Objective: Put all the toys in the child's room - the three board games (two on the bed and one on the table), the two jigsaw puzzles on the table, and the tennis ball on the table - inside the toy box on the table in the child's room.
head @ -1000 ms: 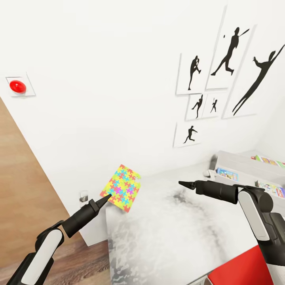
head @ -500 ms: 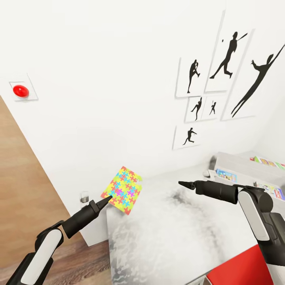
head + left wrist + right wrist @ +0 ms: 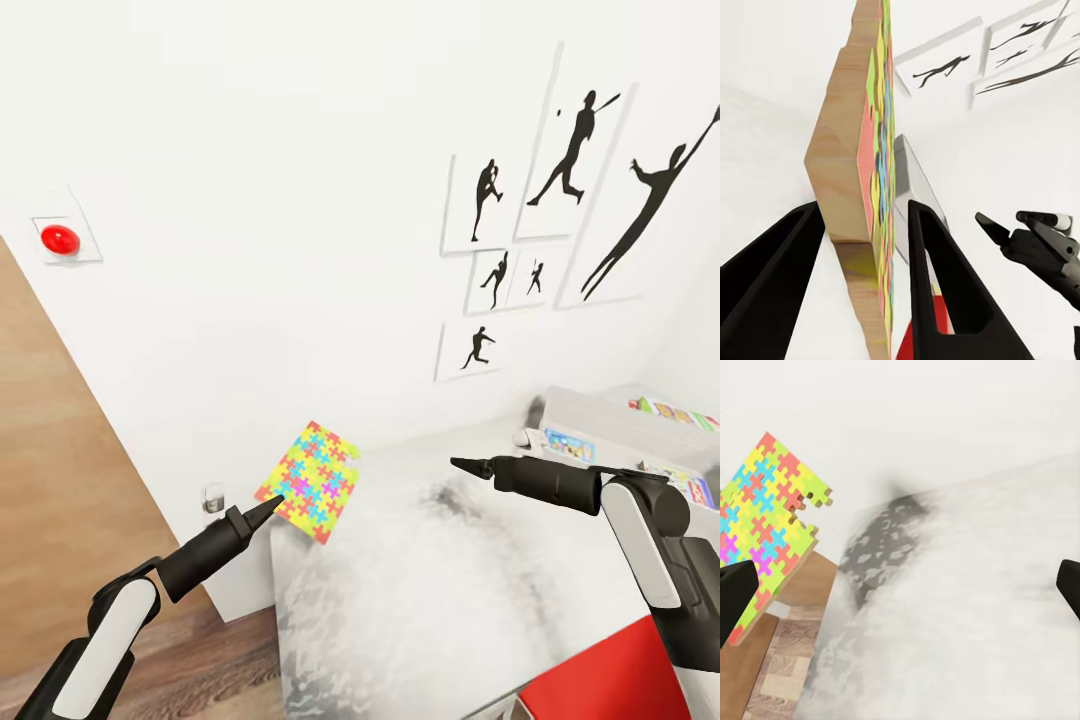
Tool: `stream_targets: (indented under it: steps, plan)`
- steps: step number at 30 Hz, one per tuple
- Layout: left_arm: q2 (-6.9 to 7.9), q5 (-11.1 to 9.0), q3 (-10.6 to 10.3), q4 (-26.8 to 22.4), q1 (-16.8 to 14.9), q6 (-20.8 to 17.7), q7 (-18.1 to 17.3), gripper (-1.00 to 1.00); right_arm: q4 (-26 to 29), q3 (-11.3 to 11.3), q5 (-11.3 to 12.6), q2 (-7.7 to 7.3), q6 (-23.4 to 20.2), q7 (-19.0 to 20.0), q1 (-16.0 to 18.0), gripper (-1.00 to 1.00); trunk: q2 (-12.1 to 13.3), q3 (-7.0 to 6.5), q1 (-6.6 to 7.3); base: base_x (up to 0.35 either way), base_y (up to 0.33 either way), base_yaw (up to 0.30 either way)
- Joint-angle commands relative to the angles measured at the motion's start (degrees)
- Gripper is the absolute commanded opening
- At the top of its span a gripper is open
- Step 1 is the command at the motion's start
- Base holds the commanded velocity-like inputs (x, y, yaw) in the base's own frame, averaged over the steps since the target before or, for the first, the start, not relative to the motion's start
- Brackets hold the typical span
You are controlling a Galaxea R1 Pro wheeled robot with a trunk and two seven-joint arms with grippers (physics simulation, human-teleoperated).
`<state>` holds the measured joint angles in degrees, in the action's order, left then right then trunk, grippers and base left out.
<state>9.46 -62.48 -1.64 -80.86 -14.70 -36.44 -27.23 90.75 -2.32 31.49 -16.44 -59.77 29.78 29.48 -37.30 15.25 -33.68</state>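
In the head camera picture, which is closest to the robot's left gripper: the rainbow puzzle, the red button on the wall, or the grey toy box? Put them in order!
From the left gripper:
1. Jigsaw puzzle: held between its fingers, so nearest.
2. Red button: up on the wall, over to the left.
3. Toy box: far right, past the right gripper, on the table.

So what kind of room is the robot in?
Probably a child's room: sports pictures on the wall, game boxes in a grey bin, and a bright puzzle in the left gripper.
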Motion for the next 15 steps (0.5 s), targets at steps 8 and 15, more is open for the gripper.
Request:
stream_targets:
  steps: [8, 15]
  plan:
    - [0.07, -0.31, 0.04, 0.0, -0.04, -0.37, 0.13, -1.0, 0.03, -0.07, -0.47, 0.04, -0.23, 0.54, 0.06, 1.0, 3.15, -1.36, 1.75, 0.0, 0.0, 0.0]
    - [0.1, -0.17, 0.06, 0.0, -0.06, -0.35, 0.16, -1.0, 0.04, -0.06, -0.47, 0.01, -0.23, 0.54, 0.06, 1.0, 5.96, -2.61, 3.28, 0.0, 0.0, 0.0]
